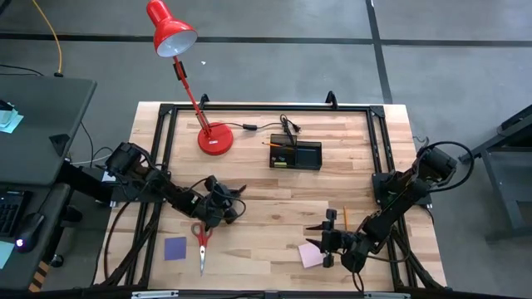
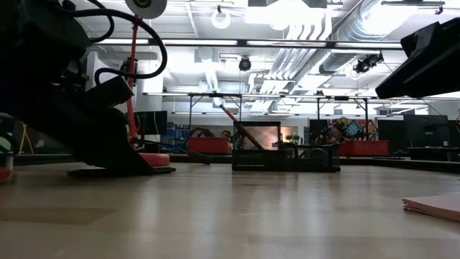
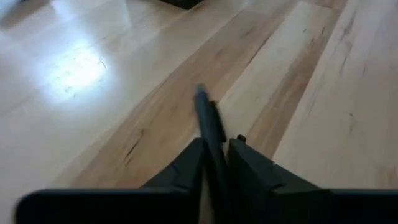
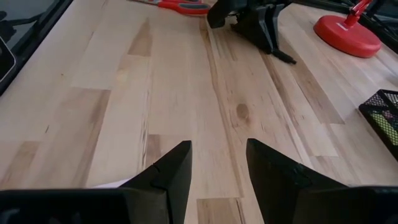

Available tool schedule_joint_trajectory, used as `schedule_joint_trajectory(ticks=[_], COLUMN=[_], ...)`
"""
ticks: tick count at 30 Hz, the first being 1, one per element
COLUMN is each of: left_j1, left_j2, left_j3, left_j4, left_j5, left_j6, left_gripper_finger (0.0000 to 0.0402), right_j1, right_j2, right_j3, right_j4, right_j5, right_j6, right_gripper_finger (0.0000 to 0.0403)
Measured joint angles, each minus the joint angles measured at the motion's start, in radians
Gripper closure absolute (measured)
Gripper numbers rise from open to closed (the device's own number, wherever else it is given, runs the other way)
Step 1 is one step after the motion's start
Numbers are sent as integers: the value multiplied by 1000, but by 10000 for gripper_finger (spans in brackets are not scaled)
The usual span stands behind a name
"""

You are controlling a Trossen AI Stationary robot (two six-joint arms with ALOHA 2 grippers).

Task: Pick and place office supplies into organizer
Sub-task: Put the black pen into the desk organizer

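My left gripper [image 1: 226,202] is low over the table's left middle, shut on a black pen [image 3: 208,115] that sticks out ahead of its fingers. Red-handled scissors [image 1: 201,241] and a blue-purple pad [image 1: 175,248] lie flat on the table just near of it. My right gripper [image 4: 217,155] hangs open at the near right, with nothing between its fingers. A pink sticky pad [image 1: 312,255] lies flat beside it and an orange pencil [image 1: 344,218] just beyond. The black organizer [image 1: 296,143] stands at the far middle. My left gripper pinches the black pen between its two fingers, on the pen's rear part [image 3: 215,152]. The pen runs along the fingers and out past their ends. The fingers slant down toward the table, and the pen's front tip [image 4: 290,60] is at the tabletop.
A red desk lamp stands with its round base [image 1: 214,139] left of the organizer, its cable trailing toward the organizer. A black frame [image 1: 266,108] runs around the tabletop. Bare wood lies between the two grippers.
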Motion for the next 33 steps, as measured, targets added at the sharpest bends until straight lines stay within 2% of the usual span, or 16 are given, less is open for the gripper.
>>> schedule_joint_trajectory(ticks=[3,8,12,16,23,26,33], left_j1=[0,0,0,-1,1,-1,0], left_j2=[0,5,7,12,10,9,8], left_j3=[7,27,46,63,101,108,109], left_j4=[-4,-12,7,107,214,318,599], left_j5=[1,-10,-12,34,15,5,13], left_j6=[45,102,149,264,392,474,667], left_gripper_finger=[384,370,385,382,384,384,384], right_j1=[0,0,0,0,-1,-1,-2], right_j2=[0,0,0,0,0,0,0], right_j3=[0,0,0,0,0,0,0], right_j4=[0,0,0,1,8,15,81], right_j5=[0,1,9,74,121,127,231], right_j6=[0,0,9,52,70,79,56], right_gripper_finger=[259,259,259,259,259,256,237])
